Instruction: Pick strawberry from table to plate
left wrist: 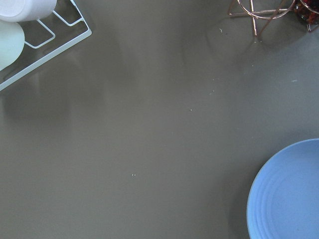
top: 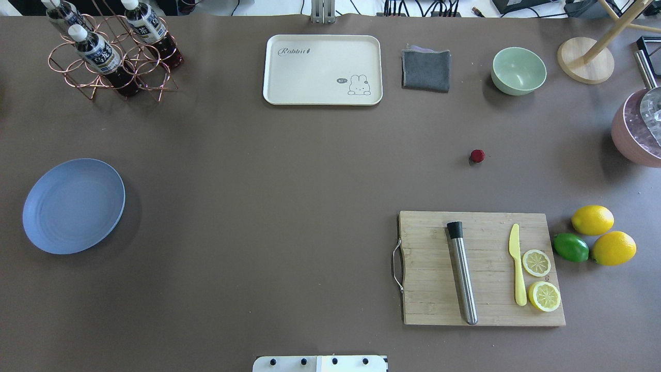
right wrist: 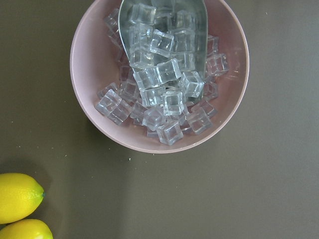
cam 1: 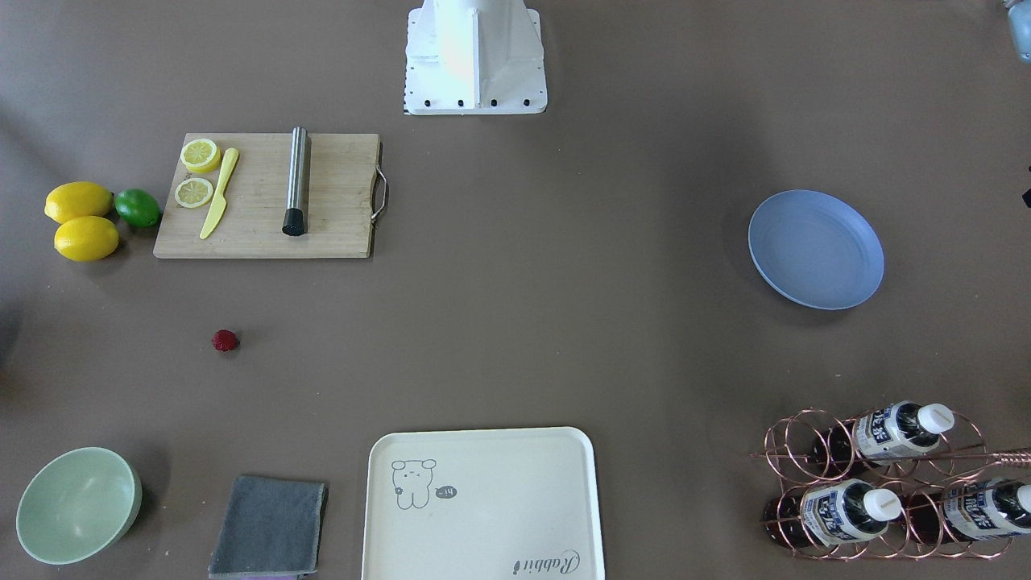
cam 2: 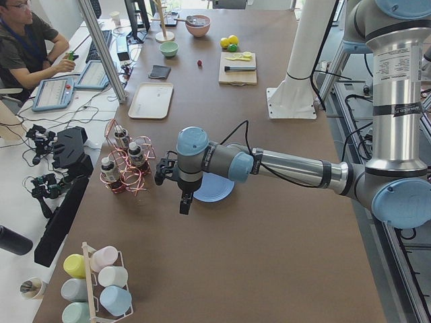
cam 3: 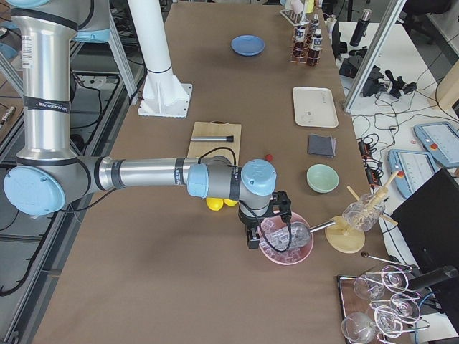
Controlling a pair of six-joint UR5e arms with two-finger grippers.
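Plainly, the strawberry [top: 477,155] lies on the surface [top: 289,170], between the cutting board [top: 480,268] and the pale green bowl [top: 518,71], with the grey cloth [top: 426,70] beyond. The plate [top: 73,205] sits well apart on the robot's left, near the bottle rack [top: 111,57]. The left hand [cam 2: 183,204] hangs beside the plate and the right hand [cam 3: 252,241] over a pink bowl of ice [cam 3: 294,251]; how far either is open I cannot tell.

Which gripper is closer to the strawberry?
Right. The right gripper hangs over the pink ice bowl, a short way from the strawberry; the left gripper is far off, beside the plate.
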